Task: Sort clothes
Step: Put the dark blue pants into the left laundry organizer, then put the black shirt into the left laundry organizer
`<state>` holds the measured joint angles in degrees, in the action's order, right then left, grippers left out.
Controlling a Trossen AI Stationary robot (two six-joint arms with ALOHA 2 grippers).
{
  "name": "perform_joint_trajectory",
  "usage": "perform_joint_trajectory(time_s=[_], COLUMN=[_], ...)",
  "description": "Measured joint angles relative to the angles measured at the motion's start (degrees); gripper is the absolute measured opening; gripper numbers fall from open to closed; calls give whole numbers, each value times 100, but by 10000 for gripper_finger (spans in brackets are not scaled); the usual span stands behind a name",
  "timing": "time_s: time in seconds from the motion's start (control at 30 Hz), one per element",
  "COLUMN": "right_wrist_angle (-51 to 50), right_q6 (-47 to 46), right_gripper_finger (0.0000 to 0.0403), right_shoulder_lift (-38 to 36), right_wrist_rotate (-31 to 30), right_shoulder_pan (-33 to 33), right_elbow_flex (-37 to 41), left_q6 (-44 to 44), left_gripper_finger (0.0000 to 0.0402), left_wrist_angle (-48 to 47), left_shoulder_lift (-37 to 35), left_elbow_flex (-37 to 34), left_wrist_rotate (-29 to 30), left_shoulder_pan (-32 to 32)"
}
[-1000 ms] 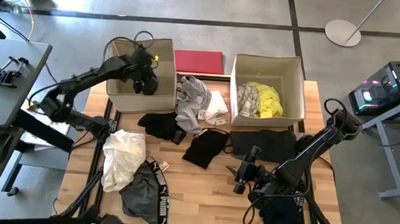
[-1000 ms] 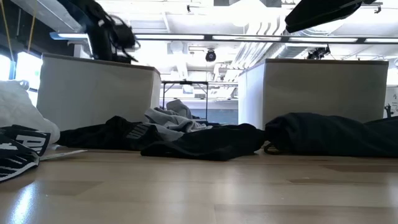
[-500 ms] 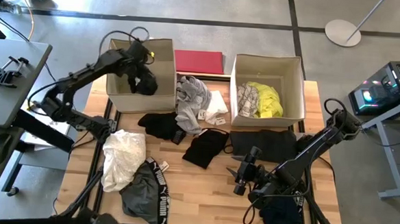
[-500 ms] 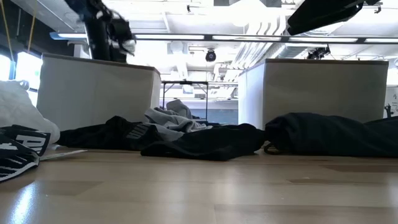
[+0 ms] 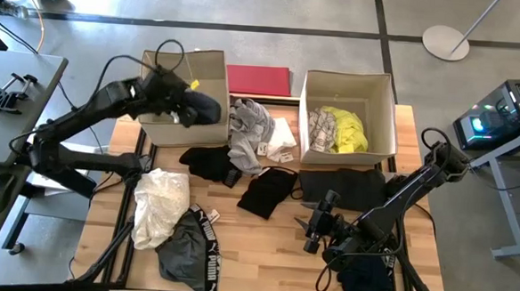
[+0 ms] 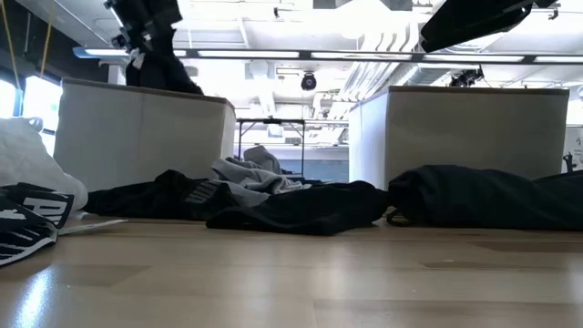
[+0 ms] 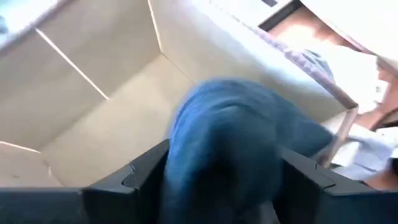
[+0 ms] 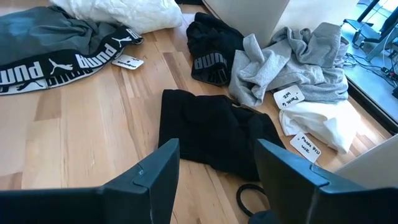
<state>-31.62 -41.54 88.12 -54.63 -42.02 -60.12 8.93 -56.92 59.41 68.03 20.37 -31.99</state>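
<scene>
My left gripper (image 5: 189, 106) is over the left cardboard box (image 5: 154, 129) and is part open, letting go of a dark garment (image 5: 206, 107), which shows dark blue in the left wrist view (image 7: 227, 137). My right gripper (image 5: 313, 230) hangs open and empty over the table's near right part (image 8: 217, 171). On the table lie a white garment (image 5: 161, 203), a grey PUMA garment (image 5: 188, 249), black garments (image 5: 266, 192) and a grey one (image 5: 248, 125). A neon yellow garment (image 5: 352, 131) and a printed one (image 5: 320, 126) lie in the right box (image 5: 348, 76). My left gripper has opened its two fingers around the dark garment, and a bunched part (image 7: 224, 118) bulges out past them. Which part of the garment it held cannot be told. The garment is lifted over the box's inside, near its right wall, and hangs toward the box rim (image 6: 187, 87).
A flat red board (image 5: 258, 79) lies at the far edge between the two boxes. A large black garment (image 5: 343, 185) lies in front of the right box. Bare wood shows at the table's near middle (image 5: 255, 243). Paper tags (image 8: 291, 96) lie on the garments.
My left gripper has risen over the left box, turning so that the fingers point toward the right. The dark garment has gone from inside the box toward its right wall, now being let go.
</scene>
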Motion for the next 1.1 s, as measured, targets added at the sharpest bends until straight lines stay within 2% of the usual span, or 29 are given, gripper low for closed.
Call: perform_joint_trajectory(time_s=[0.13, 0.23, 0.43, 0.53, 0.63, 0.73, 0.8, 0.93, 1.1], right_wrist_angle=[2, 2, -2, -2, -5, -4, -4, -3, 9], right_q6=[0, 0, 39, 39, 39, 11, -28, -95, -98], right_gripper_finger=[197, 197, 197, 197, 197, 197, 197, 197, 197], right_shoulder_lift=[0, 0, 2, 2, 2, 2, 2, 2, 2], right_wrist_rotate=[-2, -2, -2, -2, -3, -3, -4, -37, -94], right_shoulder_pan=[0, 0, 0, 0, 0, 0, 27, 42, 42], right_elbow_flex=[0, 2, 2, 2, 2, 2, 2, 2, 2], left_q6=[-26, -338, -988, -1097, -1036, -741, -637, -599, -962], left_gripper_finger=[197, 178, 153, 155, 159, 160, 160, 151, 136], left_wrist_angle=[132, 450, 1689, 1877, 1785, 1654, 1675, 1903, 2904], left_shoulder_lift=[-24, 146, 821, 1082, 1157, 1042, 872, 602, 688], left_elbow_flex=[-259, -450, -713, -708, -591, -448, -416, -416, -485], left_wrist_rotate=[1356, 1665, 1088, 433, -346, -1124, -1409, -1321, -888], left_shoulder_pan=[93, -242, -1138, -1337, -1245, -846, -360, 1026, 2970])
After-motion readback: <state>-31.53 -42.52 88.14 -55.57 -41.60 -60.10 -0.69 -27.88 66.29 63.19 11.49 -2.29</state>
